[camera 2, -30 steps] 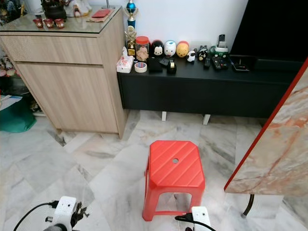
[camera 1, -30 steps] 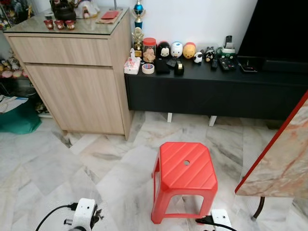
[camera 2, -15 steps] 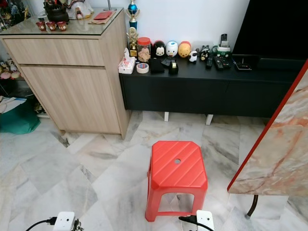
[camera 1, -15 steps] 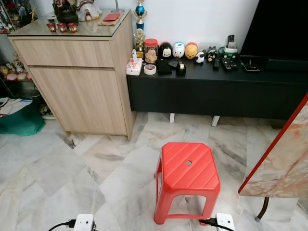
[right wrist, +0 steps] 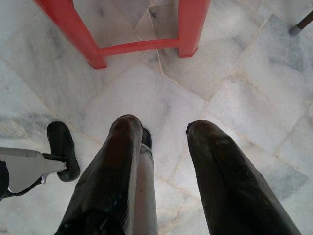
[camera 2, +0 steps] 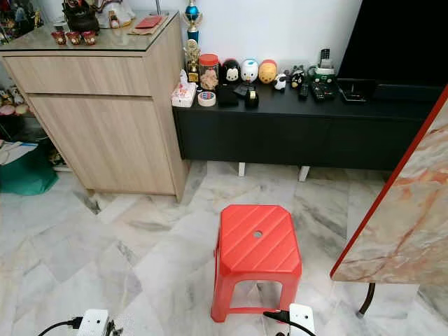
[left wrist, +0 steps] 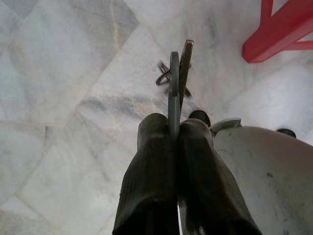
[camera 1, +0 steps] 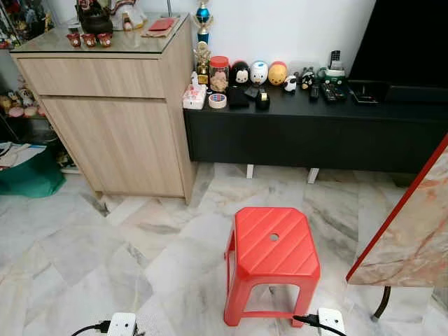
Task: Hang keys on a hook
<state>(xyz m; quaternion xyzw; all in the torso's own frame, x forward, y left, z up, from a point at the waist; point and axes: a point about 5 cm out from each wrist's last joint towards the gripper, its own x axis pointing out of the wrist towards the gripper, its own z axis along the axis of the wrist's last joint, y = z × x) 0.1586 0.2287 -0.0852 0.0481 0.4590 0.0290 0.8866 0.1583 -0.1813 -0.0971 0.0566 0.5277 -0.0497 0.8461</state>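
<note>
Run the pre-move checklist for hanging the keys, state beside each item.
1. Keys held: ok, left gripper is shut on them.
2. Right gripper free: ok, open over the marble floor.
3. Hook located: not ok, none can be made out.
4. Path ahead: not ok, red stool stands directly in front.
5. Keys hanging free of the floor: ok.
</note>
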